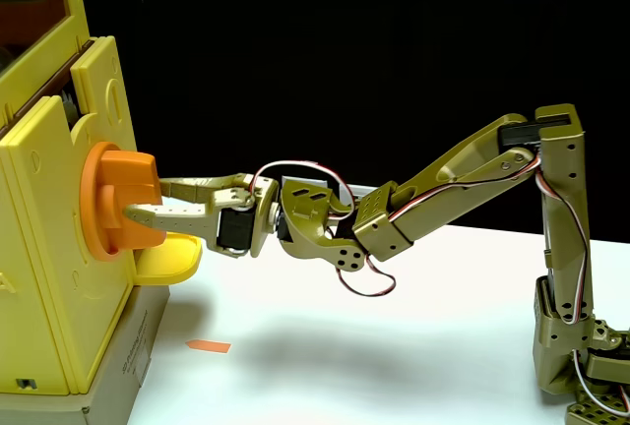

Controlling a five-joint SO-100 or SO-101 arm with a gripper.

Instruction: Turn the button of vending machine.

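Observation:
The vending machine [49, 277], a tall pale-yellow toy box with a reddish-framed window at the top, stands at the left edge of the fixed view. Its button [116, 201], a large orange knob with a thick bar, sticks out of the machine's side toward the arm. The olive-green arm reaches in from the right, stretched out well above the table and sloping down to a nearly level gripper. My gripper [146, 201] is closing on the button. One finger [162, 214] lies across the near face of the bar. The other finger runs along the bar's upper far side, with its tip hidden behind the bar.
A small yellow tray [167, 260] juts out just below the button, under my fingers. The machine rests on a pale box [128, 366]. A small orange strip [209, 346] lies on the white table. The arm's base [576, 366] stands at the right edge.

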